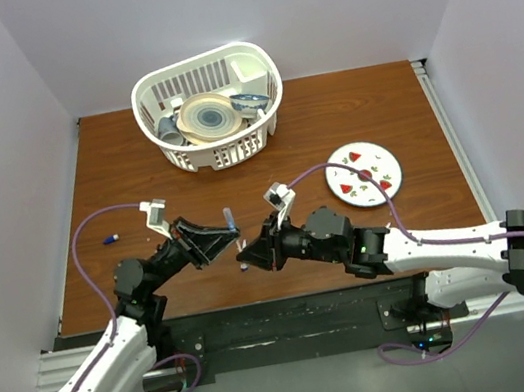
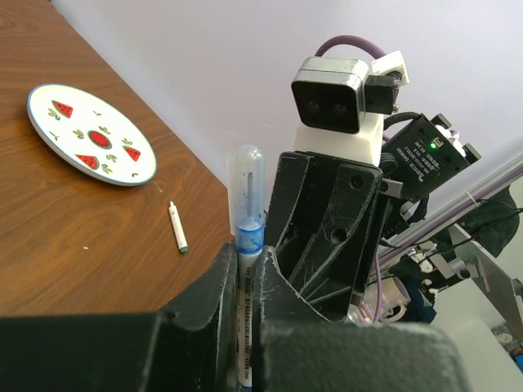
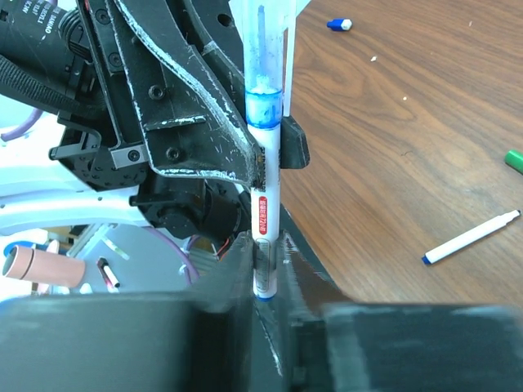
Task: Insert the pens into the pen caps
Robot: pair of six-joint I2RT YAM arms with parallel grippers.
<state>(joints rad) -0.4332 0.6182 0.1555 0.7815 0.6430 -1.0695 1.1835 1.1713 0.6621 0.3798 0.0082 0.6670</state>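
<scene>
Right wrist: pen inside right pincer.

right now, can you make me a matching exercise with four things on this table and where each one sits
Things:
1. white basket
2. watermelon plate
3. loose blue cap
4. upright pen

Places:
A. lying alone on the left side of the table
B. clamped between the left gripper and the right gripper
C. at the far edge, holding dishes
D. on the right side of the table

Pairs: 1-C, 2-D, 3-A, 4-B
</scene>
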